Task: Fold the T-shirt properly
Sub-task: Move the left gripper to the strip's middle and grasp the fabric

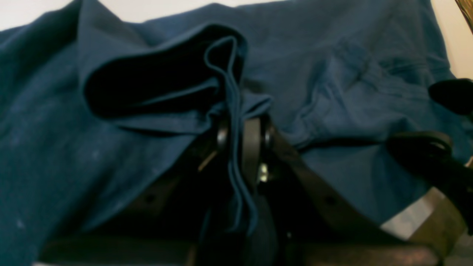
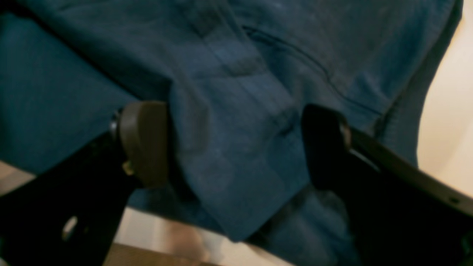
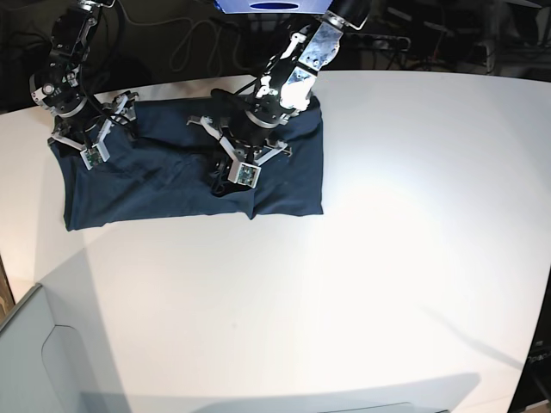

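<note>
The navy T-shirt (image 3: 172,176) lies spread on the white table (image 3: 387,258) at the back left. My left gripper (image 1: 242,135) is shut on a raised fold of the T-shirt (image 1: 155,85), and pinched fabric hangs down between the fingers. In the base view it (image 3: 225,179) is over the shirt's middle. My right gripper (image 2: 234,147) is open, with its fingers (image 2: 144,144) straddling a ridge of the T-shirt (image 2: 236,111) near an edge. In the base view it (image 3: 73,144) is at the shirt's left end. The neck label is hidden.
A grey panel (image 3: 34,353) stands at the front left corner of the table. Cables (image 3: 198,43) lie behind the table's far edge. The table's left edge runs close to the shirt's left end.
</note>
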